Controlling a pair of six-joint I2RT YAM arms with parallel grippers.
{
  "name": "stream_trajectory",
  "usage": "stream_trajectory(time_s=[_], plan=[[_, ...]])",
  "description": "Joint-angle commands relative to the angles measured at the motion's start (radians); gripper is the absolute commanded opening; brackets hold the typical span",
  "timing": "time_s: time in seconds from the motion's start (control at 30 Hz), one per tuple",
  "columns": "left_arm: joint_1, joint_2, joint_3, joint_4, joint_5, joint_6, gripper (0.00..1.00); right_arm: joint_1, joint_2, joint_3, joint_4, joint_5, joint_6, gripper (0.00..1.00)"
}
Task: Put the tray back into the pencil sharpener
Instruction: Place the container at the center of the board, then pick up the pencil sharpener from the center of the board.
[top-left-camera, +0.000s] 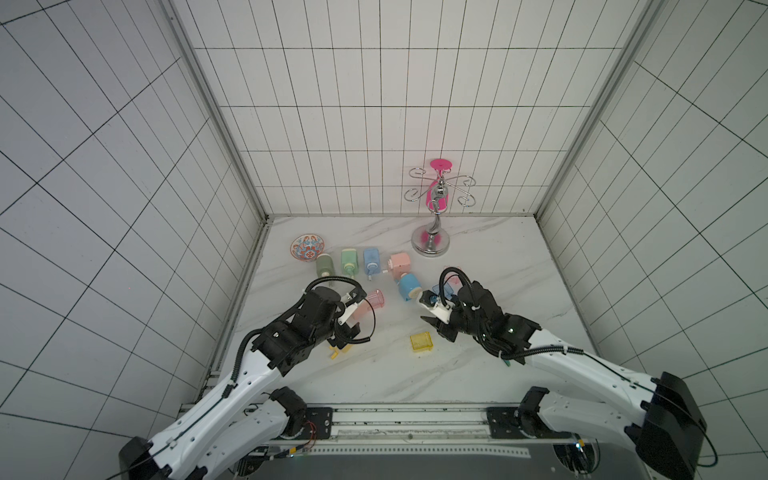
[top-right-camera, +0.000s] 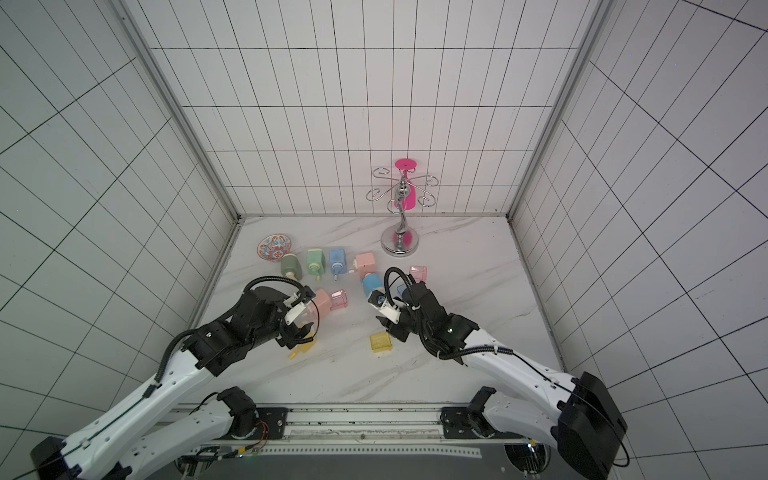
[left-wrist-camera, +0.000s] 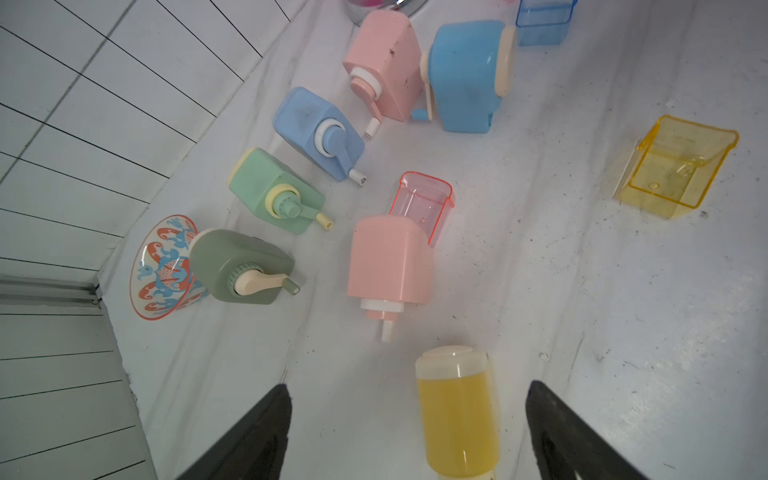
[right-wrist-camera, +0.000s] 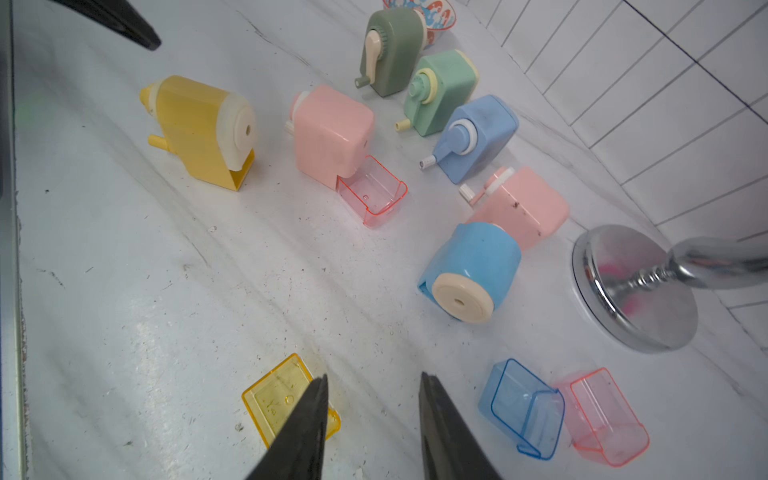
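A pink pencil sharpener (left-wrist-camera: 390, 257) lies on the marble table with a clear pink tray (left-wrist-camera: 424, 203) set in its front and sticking out; both show in the right wrist view, sharpener (right-wrist-camera: 332, 133) and tray (right-wrist-camera: 372, 191). My left gripper (top-left-camera: 354, 315) hangs open just beside it, over a yellow sharpener (left-wrist-camera: 455, 415), holding nothing. A loose yellow tray (top-left-camera: 422, 343) lies mid-table. My right gripper (right-wrist-camera: 374, 375) is open and empty above the table, between that yellow tray (right-wrist-camera: 276, 395) and a loose blue tray (right-wrist-camera: 523, 407).
A round blue sharpener (top-left-camera: 408, 286), another pink one (top-left-camera: 400, 262) and a second pink tray (right-wrist-camera: 602, 415) lie near the right arm. Green, mint and blue sharpeners (top-left-camera: 371, 259) line up by a patterned bowl (top-left-camera: 306, 247). A chrome stand (top-left-camera: 431, 241) rises at the back.
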Motion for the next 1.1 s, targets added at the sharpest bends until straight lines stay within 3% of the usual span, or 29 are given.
stream_trajectory(time_s=[0.0,0.33,0.53,1.07], plan=[[-0.019,0.056,0.031,-0.052,-0.051,0.030,0.91,-0.006,-0.081,-0.072,0.056,0.074,0.228,0.40],[-0.015,0.251,0.058,-0.120,-0.083,-0.036,0.94,-0.008,-0.297,-0.185,0.029,0.075,0.346,0.40],[0.030,0.326,0.076,-0.112,-0.054,-0.032,0.94,-0.008,-0.311,-0.182,0.001,0.047,0.349,0.40],[0.034,0.388,0.000,-0.092,0.023,0.037,0.88,-0.007,-0.302,-0.175,0.000,0.040,0.338,0.39]])
